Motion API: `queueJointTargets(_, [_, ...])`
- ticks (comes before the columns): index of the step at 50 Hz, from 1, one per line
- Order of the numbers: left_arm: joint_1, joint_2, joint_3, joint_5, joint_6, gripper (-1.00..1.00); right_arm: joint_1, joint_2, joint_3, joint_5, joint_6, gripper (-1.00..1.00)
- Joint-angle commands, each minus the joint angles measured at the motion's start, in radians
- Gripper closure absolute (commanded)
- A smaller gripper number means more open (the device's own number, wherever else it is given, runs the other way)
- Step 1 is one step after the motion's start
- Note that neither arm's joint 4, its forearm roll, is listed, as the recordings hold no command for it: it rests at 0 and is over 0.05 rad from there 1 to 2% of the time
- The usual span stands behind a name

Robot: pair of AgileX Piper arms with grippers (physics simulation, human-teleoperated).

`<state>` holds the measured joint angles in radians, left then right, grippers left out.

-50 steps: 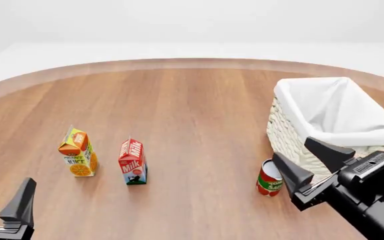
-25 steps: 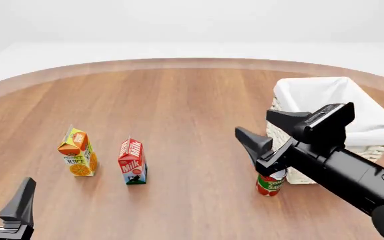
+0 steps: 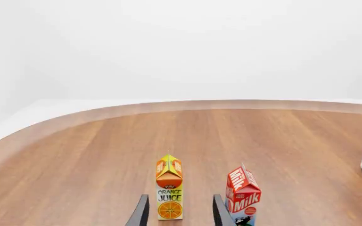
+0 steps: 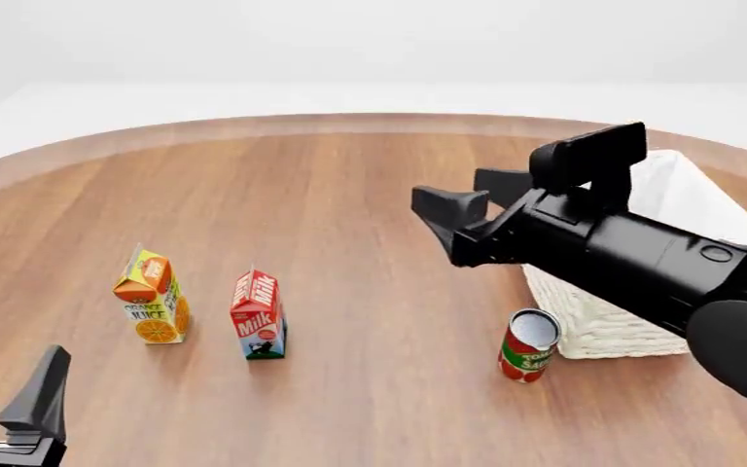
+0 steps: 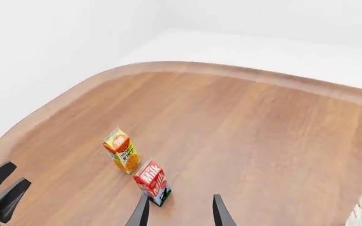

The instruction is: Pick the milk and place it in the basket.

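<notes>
The milk (image 4: pixel 258 316), a red-topped carton with a blue-and-white base, stands upright on the wooden table left of centre. It also shows in the left wrist view (image 3: pixel 242 195) and the right wrist view (image 5: pixel 152 181). The basket (image 4: pixel 597 313), whitish wicker with white lining, stands at the right, partly hidden by my right arm. My right gripper (image 4: pixel 471 199) is open and empty, raised above the table in front of the basket, far right of the milk. My left gripper (image 4: pixel 4 384) is open and empty at the near left edge.
An orange juice carton (image 4: pixel 153 297) stands just left of the milk, in line with my left gripper's fingers in the left wrist view (image 3: pixel 169 193). A red can (image 4: pixel 527 345) stands in front of the basket's near left corner. The table's curved far edge runs behind.
My right arm has risen and swung left and forward, from beside the can to in front of the basket. The left gripper and the cartons have not moved.
</notes>
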<state>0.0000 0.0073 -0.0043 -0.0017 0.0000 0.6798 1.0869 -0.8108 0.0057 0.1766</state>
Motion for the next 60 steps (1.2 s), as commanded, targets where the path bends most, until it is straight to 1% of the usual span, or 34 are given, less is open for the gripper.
queueJointTargets(1, [0.000, 0.000, 0.000, 0.000, 0.000, -1.00, 0.012, 0.060, -0.114, 0.070, 0.088, -1.00])
queueJointTargets(3, [0.000, 0.000, 0.000, 0.000, 0.000, -1.00, 0.012, 0.075, -0.132, 0.082, 0.094, -1.00])
queueJointTargets(5, [0.000, 0.000, 0.000, 0.000, 0.000, -1.00, 0.009, 0.093, -0.148, 0.090, 0.133, -1.00])
queueJointTargets(6, [0.000, 0.000, 0.000, 0.000, 0.000, -1.00, 0.010, 0.101, -0.159, 0.096, 0.129, -1.00])
queueJointTargets(10, [0.000, 0.000, 0.000, 0.000, 0.000, -1.00, 0.008, 0.131, -0.191, 0.112, 0.148, -1.00])
queueJointTargets(12, [0.000, 0.000, 0.000, 0.000, 0.000, -1.00, 0.003, 0.145, -0.198, 0.115, 0.191, -1.00])
queueJointTargets(13, [0.000, 0.000, 0.000, 0.000, 0.000, -1.00, 0.001, 0.158, -0.212, 0.121, 0.199, -1.00])
queueJointTargets(14, [0.000, 0.000, 0.000, 0.000, 0.000, -1.00, 0.002, 0.166, -0.222, 0.124, 0.195, -1.00])
queueJointTargets(21, [0.000, 0.000, 0.000, 0.000, 0.000, -1.00, 0.004, 0.231, -0.282, 0.135, 0.235, -1.00])
queueJointTargets(23, [0.000, 0.000, 0.000, 0.000, 0.000, -1.00, 0.008, 0.245, -0.284, 0.127, 0.267, -1.00])
queueJointTargets(24, [0.000, 0.000, 0.000, 0.000, 0.000, -1.00, 0.008, 0.245, -0.284, 0.127, 0.267, -1.00])
queueJointTargets(26, [0.000, 0.000, 0.000, 0.000, 0.000, -1.00, 0.009, 0.268, -0.289, 0.115, 0.299, -1.00])
queueJointTargets(27, [0.000, 0.000, 0.000, 0.000, 0.000, -1.00, 0.007, 0.275, -0.278, 0.100, 0.342, -1.00])
queueJointTargets(29, [0.000, 0.000, 0.000, 0.000, 0.000, -1.00, 0.024, 0.293, -0.299, 0.108, 0.321, -1.00])
queueJointTargets(30, [0.000, 0.000, 0.000, 0.000, 0.000, -1.00, 0.024, 0.293, -0.299, 0.108, 0.321, -1.00])
queueJointTargets(31, [0.000, 0.000, 0.000, 0.000, 0.000, -1.00, 0.019, 0.301, -0.298, 0.100, 0.343, -1.00])
queueJointTargets(33, [0.000, 0.000, 0.000, 0.000, 0.000, -1.00, 0.023, 0.312, -0.308, 0.102, 0.345, -1.00])
queueJointTargets(34, [0.000, 0.000, 0.000, 0.000, 0.000, -1.00, 0.023, 0.327, -0.315, 0.098, 0.365, -1.00])
queueJointTargets(35, [0.000, 0.000, 0.000, 0.000, 0.000, -1.00, 0.021, 0.335, -0.319, 0.096, 0.373, -1.00])
queueJointTargets(40, [0.000, 0.000, 0.000, 0.000, 0.000, -1.00, 0.021, 0.357, -0.325, 0.089, 0.390, -1.00])
queueJointTargets(41, [0.000, 0.000, 0.000, 0.000, 0.000, -1.00, 0.022, 0.364, -0.325, 0.083, 0.404, -1.00])
queueJointTargets(42, [0.000, 0.000, 0.000, 0.000, 0.000, -1.00, 0.022, 0.364, -0.325, 0.083, 0.404, -1.00])
queueJointTargets(43, [0.000, 0.000, 0.000, 0.000, 0.000, -1.00, 0.018, 0.373, -0.327, 0.076, 0.416, -1.00])
queueJointTargets(51, [0.000, 0.000, 0.000, 0.000, 0.000, -1.00, 0.021, 0.416, -0.348, 0.066, 0.442, -1.00])
queueJointTargets(53, [0.000, 0.000, 0.000, 0.000, 0.000, -1.00, 0.014, 0.425, -0.348, 0.057, 0.461, -1.00])
queueJointTargets(60, [0.000, 0.000, 0.000, 0.000, 0.000, -1.00, 0.023, 0.466, -0.368, 0.043, 0.476, -1.00])
